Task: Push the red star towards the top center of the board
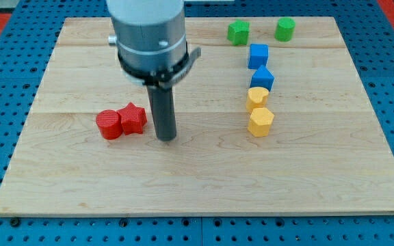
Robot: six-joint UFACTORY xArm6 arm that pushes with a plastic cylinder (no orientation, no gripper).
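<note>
The red star (133, 117) lies on the wooden board (204, 178) at the view's left of centre. A red round block (108, 125) touches its left side. My tip (167, 139) rests on the board just right of the red star, a small gap apart, slightly lower in the view. The rod rises to the grey arm housing (149, 34) at the view's top.
Two green blocks (238, 32) (284, 29) sit at the view's top right. Below them stand two blue blocks (258, 55) (262, 78), then two yellow blocks (257, 98) (260, 121) in a column. Blue pegboard surrounds the board.
</note>
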